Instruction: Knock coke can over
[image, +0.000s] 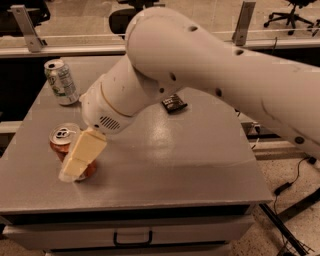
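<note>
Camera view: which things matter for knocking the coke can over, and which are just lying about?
In the job:
coke can, upright, front left
gripper, low in front of that can

Lying about:
white-and-green soda can, back left
small dark packet, further back

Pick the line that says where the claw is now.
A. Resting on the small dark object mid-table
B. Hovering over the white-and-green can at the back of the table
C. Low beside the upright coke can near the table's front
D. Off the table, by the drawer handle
C: the claw hangs low and overlaps the upright coke can in view, well away from the white-and-green can and the small dark object.
</note>
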